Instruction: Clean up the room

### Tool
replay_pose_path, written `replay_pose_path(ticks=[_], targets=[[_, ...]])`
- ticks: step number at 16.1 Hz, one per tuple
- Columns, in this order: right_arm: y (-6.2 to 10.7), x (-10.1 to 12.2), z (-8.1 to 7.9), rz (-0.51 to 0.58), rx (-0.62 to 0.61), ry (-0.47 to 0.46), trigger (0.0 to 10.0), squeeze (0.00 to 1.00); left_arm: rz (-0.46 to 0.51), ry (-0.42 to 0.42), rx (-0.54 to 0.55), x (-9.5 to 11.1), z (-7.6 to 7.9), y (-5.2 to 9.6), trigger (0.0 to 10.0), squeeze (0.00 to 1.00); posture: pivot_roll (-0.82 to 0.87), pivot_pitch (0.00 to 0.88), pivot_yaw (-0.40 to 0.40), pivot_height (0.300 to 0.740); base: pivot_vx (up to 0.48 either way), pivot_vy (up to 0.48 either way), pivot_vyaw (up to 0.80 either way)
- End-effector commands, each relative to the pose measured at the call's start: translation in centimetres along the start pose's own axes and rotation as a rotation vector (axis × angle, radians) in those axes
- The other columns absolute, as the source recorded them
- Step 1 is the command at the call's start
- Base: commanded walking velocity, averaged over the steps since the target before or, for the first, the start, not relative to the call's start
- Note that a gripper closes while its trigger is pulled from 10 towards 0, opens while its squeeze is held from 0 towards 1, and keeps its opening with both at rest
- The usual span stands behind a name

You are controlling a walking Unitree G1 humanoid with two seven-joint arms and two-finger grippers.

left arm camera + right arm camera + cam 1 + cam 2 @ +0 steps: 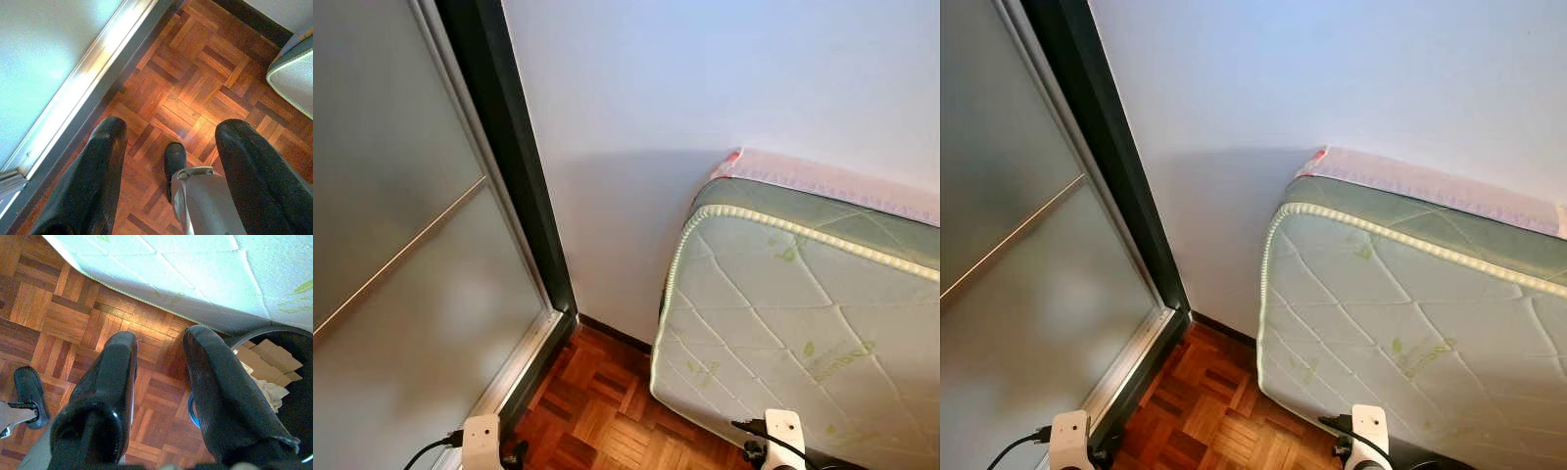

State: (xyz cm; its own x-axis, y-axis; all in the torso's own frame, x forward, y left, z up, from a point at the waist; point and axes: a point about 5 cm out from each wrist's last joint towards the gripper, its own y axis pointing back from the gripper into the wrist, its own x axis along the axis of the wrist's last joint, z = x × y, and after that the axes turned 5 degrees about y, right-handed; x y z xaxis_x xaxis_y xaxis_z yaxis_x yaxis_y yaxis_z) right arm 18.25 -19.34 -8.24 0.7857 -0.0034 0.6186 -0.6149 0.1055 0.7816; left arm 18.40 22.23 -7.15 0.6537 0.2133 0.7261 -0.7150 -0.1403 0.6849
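Note:
My left gripper (171,129) hangs low over the parquet floor (195,98), open, with nothing between its black fingers. My right gripper (161,338) also hangs open and empty above the floor, close to the mattress's lower edge (161,264). Right beside the right gripper stands a black round bin (293,406) holding cardboard pieces (266,357) and crumpled paper. A small blue object (192,415) shows on the floor behind one right finger. In the eye views the two white wrist mounts (481,441) (784,429) sit at the bottom edge.
A quilted white-green mattress (783,313) leans against the white wall (705,88) on the right. A frosted glass sliding door (401,255) with a dark frame and metal floor track (83,83) fills the left. A strip of parquet (607,411) lies between them. My own foot (175,159) rests below.

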Motion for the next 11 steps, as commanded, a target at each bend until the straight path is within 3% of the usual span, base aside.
replay_pose_path(ticks=[1, 7, 11], targets=[[-0.18, 1.29, 1.9, -0.011, 0.155, -0.177, 10.0, 0.0, -0.16, 0.022, -0.063, -0.06, 2.54, -0.82, 10.0, 0.0, 0.03, 0.0, -0.024, 0.74, 0.0, 0.0, 0.0], [-0.18, 1.29, 1.9, -0.011, 0.155, -0.177, 10.0, 0.0, -0.16, 0.022, -0.063, -0.06, 2.54, -0.82, 10.0, 0.0, 0.03, 0.0, -0.024, 0.74, 0.0, 0.0, 0.0], [-0.26, 1.39, 2.45, -0.027, 0.073, -0.113, 10.0, 0.0, -0.182, -0.04, -0.052, -1.0, 1.85, -0.43, 10.0, 0.0, 0.03, 0.0, -0.02, 0.74, 0.0, 0.0, 0.0]])
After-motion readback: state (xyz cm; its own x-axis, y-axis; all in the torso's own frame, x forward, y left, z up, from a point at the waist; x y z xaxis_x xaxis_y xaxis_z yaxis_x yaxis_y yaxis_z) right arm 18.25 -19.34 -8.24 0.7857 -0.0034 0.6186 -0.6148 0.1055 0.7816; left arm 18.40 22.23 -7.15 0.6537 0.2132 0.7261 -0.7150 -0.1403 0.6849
